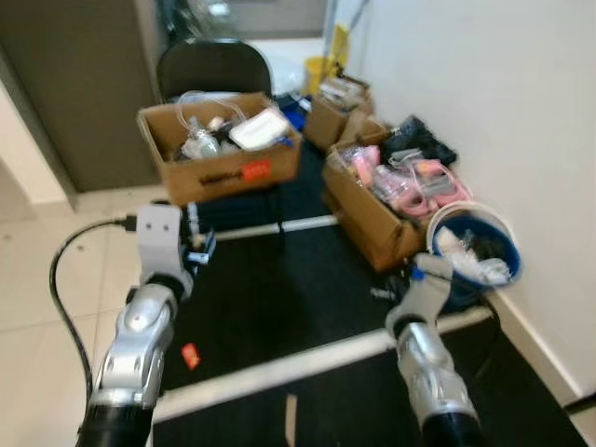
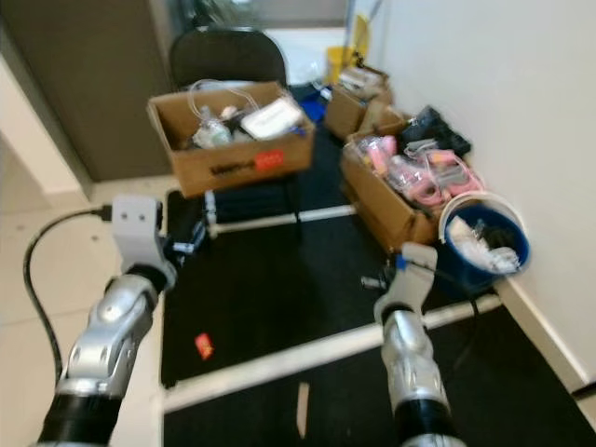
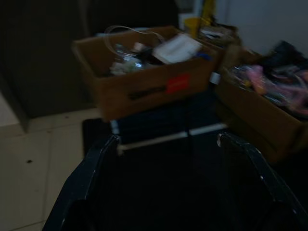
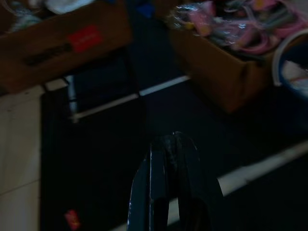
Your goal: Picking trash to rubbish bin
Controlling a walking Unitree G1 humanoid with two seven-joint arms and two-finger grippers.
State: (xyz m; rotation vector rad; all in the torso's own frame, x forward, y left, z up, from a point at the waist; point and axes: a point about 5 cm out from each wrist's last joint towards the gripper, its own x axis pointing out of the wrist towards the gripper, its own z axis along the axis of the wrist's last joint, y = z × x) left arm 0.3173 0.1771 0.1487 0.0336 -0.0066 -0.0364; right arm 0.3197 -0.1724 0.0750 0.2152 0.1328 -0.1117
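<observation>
A small red scrap of trash (image 2: 203, 345) lay on the black floor mat (image 2: 279, 289), well left of the round blue rubbish bin (image 2: 484, 244) by the wall. The left gripper (image 3: 168, 144) hovered with jaws spread and empty; the right gripper (image 4: 168, 144) had its jaws pressed together, holding nothing. Reaching the scrap well would probably mean lowering the left arm straight over it, keeping the jaws wide until they straddled it.

Your robot's left arm (image 1: 140, 335) is silver, jointed metal ending in a boxy pale-grey wrist block, with a black cable (image 1: 65, 279) looping out from it. The right arm (image 1: 430, 368) is the same silver, with black cuffs low down. The left gripper (image 3: 166, 142) has glossy black fingers; the right gripper (image 4: 173, 139) matches.
</observation>
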